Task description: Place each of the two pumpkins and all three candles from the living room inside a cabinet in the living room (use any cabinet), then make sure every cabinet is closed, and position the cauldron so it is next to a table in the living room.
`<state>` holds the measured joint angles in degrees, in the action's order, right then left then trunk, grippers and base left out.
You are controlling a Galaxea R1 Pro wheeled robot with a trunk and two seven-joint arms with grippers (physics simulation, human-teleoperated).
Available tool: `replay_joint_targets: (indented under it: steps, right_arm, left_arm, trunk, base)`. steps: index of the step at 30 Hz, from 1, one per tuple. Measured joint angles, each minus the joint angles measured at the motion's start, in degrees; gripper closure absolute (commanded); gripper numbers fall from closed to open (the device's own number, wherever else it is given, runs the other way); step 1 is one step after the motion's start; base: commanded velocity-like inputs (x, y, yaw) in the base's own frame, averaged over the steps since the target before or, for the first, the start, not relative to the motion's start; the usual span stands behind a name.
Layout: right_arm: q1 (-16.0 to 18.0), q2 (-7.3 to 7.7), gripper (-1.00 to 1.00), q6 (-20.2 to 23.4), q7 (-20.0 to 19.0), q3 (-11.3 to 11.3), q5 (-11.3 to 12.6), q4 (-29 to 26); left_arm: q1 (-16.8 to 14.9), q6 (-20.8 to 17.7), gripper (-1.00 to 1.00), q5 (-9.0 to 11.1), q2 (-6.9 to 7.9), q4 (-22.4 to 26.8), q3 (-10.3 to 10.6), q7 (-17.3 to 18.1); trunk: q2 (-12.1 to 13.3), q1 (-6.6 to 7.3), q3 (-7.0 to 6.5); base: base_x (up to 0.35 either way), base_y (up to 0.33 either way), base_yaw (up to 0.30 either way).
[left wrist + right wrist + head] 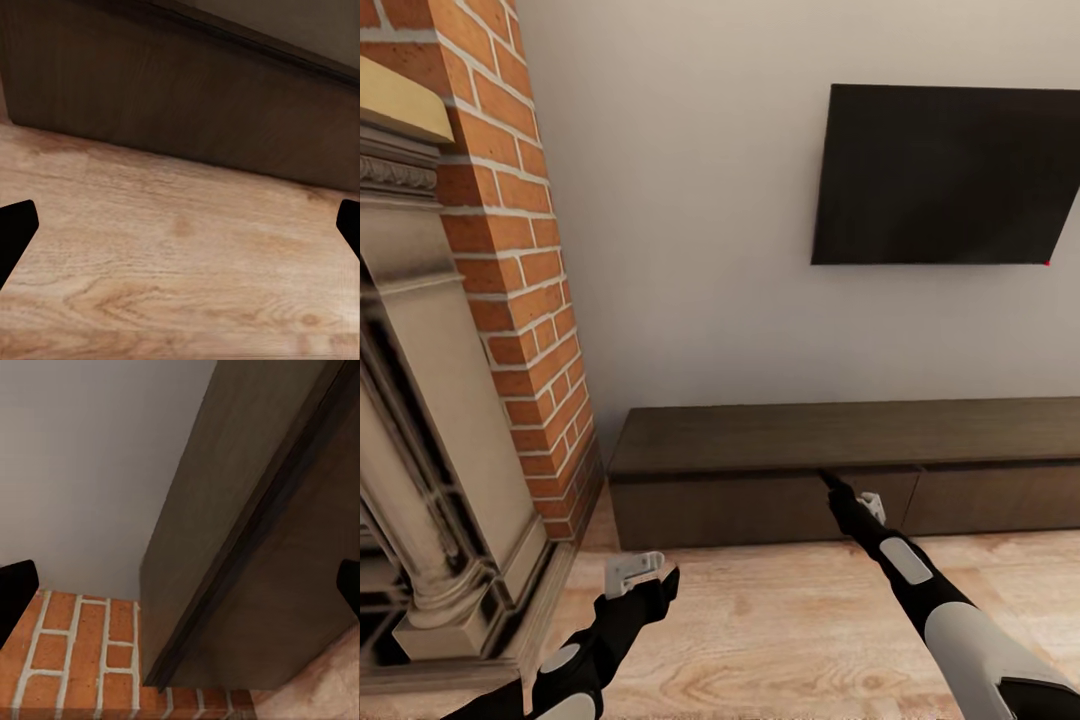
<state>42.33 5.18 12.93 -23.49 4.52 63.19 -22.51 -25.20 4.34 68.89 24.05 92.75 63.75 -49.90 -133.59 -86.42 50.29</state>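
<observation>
The long low dark-brown cabinet (840, 437) stands against the wall, and its drawer fronts look flush and shut. My right gripper (830, 482) reaches out to the upper edge of a drawer front near the cabinet's middle; in the right wrist view the right gripper (180, 592) is open and holds nothing, close to the cabinet (285, 547). My left gripper (652, 580) hovers low over the floor, short of the cabinet's left end. In the left wrist view the left gripper (180, 232) is open and empty, facing the cabinet (187, 97). Pumpkins, candles, cauldron and table are out of view.
A carved stone fireplace (430, 420) with a red brick chimney (520, 250) fills the left side, right beside the cabinet's left end. A black TV (945, 175) hangs on the grey wall above. Light wood floor (760, 620) lies in front.
</observation>
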Motion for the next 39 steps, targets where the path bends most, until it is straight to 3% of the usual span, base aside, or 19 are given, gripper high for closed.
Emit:
replay_joint_targets:
  steps: [5,24,33,39]
  right_arm:
    - [0.00,0.20,-1.00,-0.40,-1.58,-0.05,1.49,0.20]
    - [0.00,0.23,-1.00,-0.81,-2.47,-0.14,1.50,0.43]
    - [0.00,0.20,-1.00,-1.73,-2.13,-0.14,1.38,0.37]
    - [0.00,0.14,-1.00,-6.64,-1.96,-0.29,1.29,0.43]
  left_arm:
    - [0.01,-0.02,-1.00,-0.15,-0.19,0.00,0.46,-0.01]
    - [0.01,0.04,-1.00,-0.17,-0.27,0.00,0.79,-0.10]
    - [-0.02,0.04,-1.00,-0.17,-0.27,0.00,0.79,-0.10]
    - [-0.01,0.04,-1.00,-0.17,-0.27,0.00,0.79,-0.10]
  trunk:
    - [-2.01,-1.10,0.90]
    - [-9.61,-5.27,4.31]
    - [-9.74,-5.51,6.30]
    - [-9.82,-5.66,7.63]
  base:
    - [0.000,0.000,0.000]
    - [0.000,0.000,0.000]
    - [0.000,0.000,0.000]
    - [0.000,0.000,0.000]
